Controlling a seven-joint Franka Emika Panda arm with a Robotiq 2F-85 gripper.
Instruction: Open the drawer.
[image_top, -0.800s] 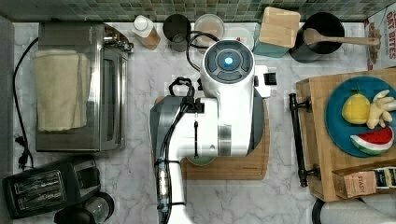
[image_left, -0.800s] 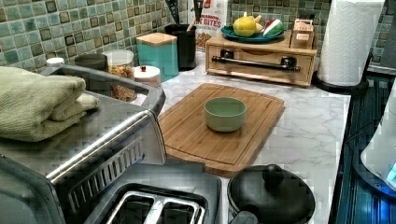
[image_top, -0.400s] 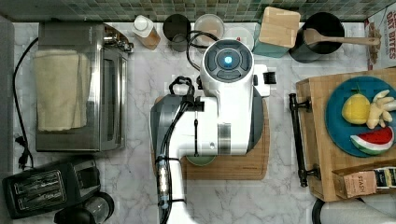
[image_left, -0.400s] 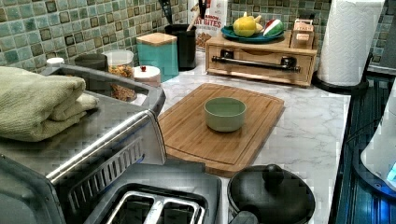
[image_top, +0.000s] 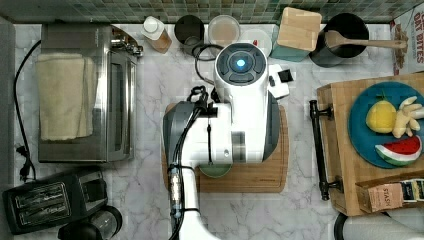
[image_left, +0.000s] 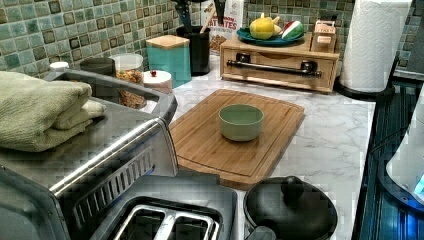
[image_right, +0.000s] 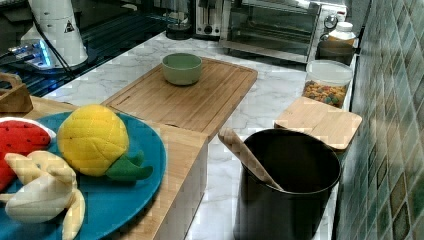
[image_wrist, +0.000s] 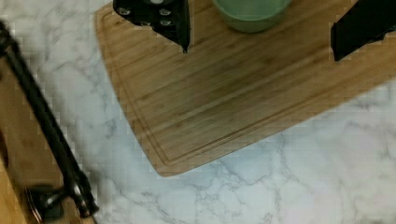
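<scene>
We noted the claw (image_wrist: 261, 32) spread wide, fingers well apart, hanging above the bamboo cutting board (image_wrist: 243, 98) near the green bowl (image_wrist: 250, 14). The drawer (image_left: 280, 70) sat shut at the top view's right edge of the marble desk (image_top: 300, 210), its black bar handle (image_wrist: 46, 135) well apart from the claw.

My views are evenly, softly lit with faint shadows; the toaster oven (image_top: 85, 95) glints, and my wrist view looks slightly blurred.
</scene>
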